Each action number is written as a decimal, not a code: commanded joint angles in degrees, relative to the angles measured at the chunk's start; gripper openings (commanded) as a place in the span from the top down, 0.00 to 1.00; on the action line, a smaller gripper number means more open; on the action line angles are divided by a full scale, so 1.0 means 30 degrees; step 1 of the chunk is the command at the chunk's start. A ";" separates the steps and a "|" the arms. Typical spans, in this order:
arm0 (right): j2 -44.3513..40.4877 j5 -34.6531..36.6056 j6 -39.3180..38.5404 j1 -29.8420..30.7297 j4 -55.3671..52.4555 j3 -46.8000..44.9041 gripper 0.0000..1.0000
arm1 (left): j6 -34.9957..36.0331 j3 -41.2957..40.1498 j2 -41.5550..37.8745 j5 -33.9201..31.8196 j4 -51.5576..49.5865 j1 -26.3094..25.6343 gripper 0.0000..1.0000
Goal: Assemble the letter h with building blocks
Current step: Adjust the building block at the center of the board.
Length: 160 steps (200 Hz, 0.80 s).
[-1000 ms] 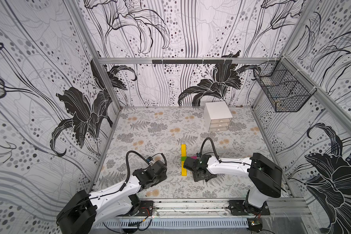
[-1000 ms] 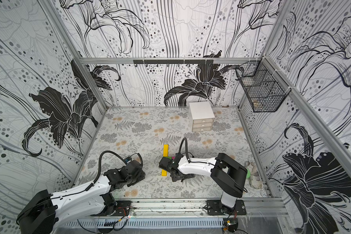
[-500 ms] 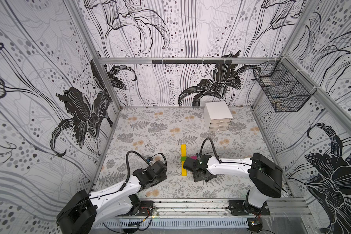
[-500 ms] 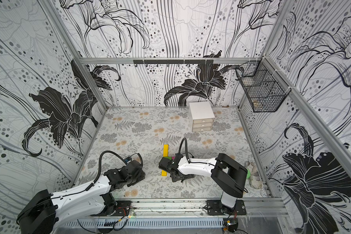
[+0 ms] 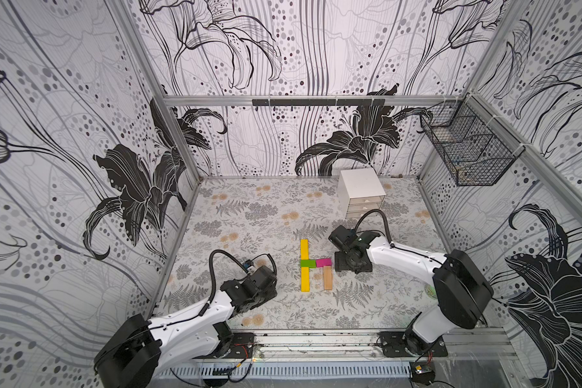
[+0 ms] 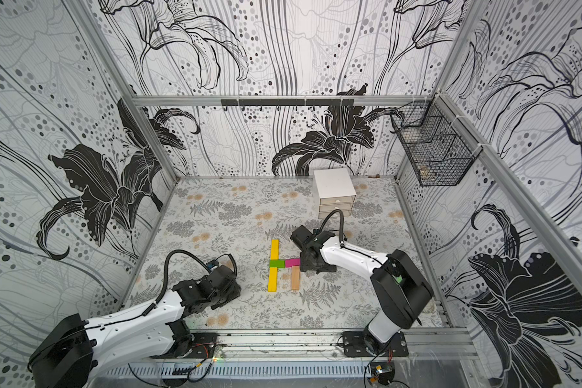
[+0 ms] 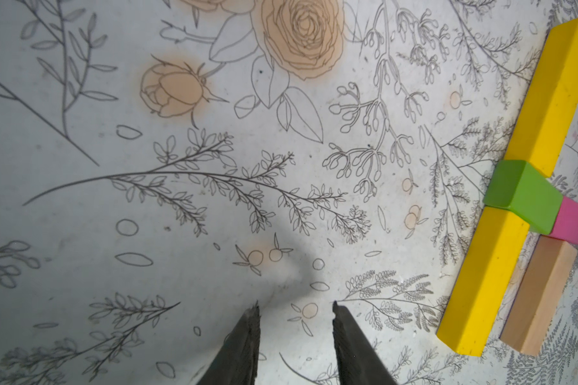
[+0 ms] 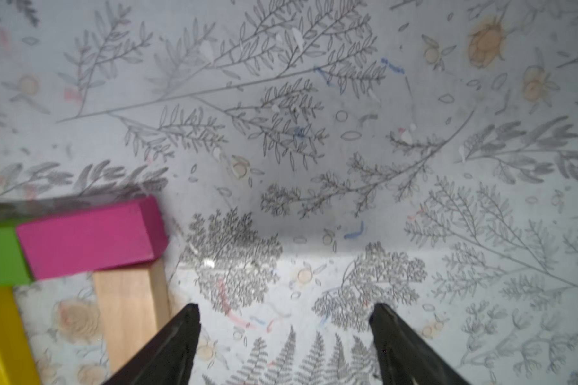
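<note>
Wide bare stretch of floral-printed mat (image 5: 249, 215) left of the white drawer unit (image 5: 360, 188) and in front of it, walled on three sides. In front of the drawer unit: the letter h (image 6: 284, 263) laid flat, five building blocks, edges butted. Two long yellow blocks (image 5: 304, 248) in line, one short green block (image 5: 308, 263) between them. One short magenta block (image 5: 323, 262) against the green's side. One tan wooden block (image 5: 327, 279) touching the magenta edge farthest from the drawer unit. All square-cornered, smooth paint except the bare wood. Right gripper (image 8: 284, 310) just beside the h, between it and the drawer unit, jaws spread wide, empty. Left gripper (image 7: 294, 306) beyond the h from the drawer unit, well apart, jaws parted, holding nothing.
</note>
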 commanded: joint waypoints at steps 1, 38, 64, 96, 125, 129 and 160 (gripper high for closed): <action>0.1207 -0.0722 -0.1768 -0.0741 0.0810 0.0908 0.17 | 0.0125 0.0289 0.0204 0.0015 0.0042 0.0082 0.60; 0.3259 -0.1278 -0.2601 -0.1291 0.1323 0.1936 0.18 | 0.0179 0.0320 0.0407 0.0044 0.0169 0.0088 0.60; 0.3883 -0.1461 -0.2823 -0.1268 0.1374 0.2297 0.18 | 0.0221 0.0363 0.0420 0.0074 0.0154 0.0079 0.60; 0.3509 -0.1677 -0.2640 -0.1271 0.1666 0.1629 0.19 | 0.0172 0.0289 0.0314 -0.0014 0.0156 0.0103 0.60; 0.3356 -0.1959 -0.2606 -0.1240 0.1820 0.1244 0.19 | 0.0209 0.0319 0.0579 0.0059 0.0291 0.0090 0.60; 0.3305 -0.1981 -0.2587 -0.1240 0.1820 0.1208 0.19 | 0.0209 0.0339 0.0608 0.0098 0.0314 0.0096 0.60; 0.3124 -0.2069 -0.2591 -0.1256 0.1886 0.1050 0.19 | 0.0153 0.0319 0.0611 0.0103 0.0319 0.0079 0.60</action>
